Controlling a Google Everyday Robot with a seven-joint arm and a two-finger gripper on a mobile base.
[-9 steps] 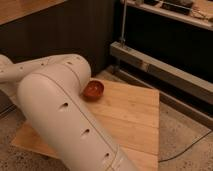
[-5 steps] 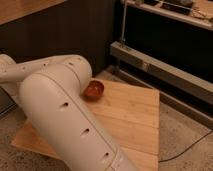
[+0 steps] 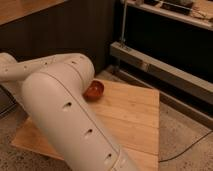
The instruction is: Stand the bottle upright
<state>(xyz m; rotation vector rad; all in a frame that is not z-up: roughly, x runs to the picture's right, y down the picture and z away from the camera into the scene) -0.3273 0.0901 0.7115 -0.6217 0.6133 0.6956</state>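
Observation:
My large white arm (image 3: 60, 110) fills the left and lower middle of the camera view, folded over a wooden board (image 3: 132, 117). The bottle is not visible; it is hidden or out of view. The gripper is not in view either, as the arm's end lies out of sight behind its own links. A small reddish-brown bowl (image 3: 94, 90) sits on the board's far left part, right beside the arm's elbow.
The wooden board lies on a speckled floor (image 3: 182, 142). A dark cabinet wall stands behind. A metal rack (image 3: 160, 65) with a low shelf runs along the right back. A thin black cable (image 3: 187, 150) trails on the floor at the right.

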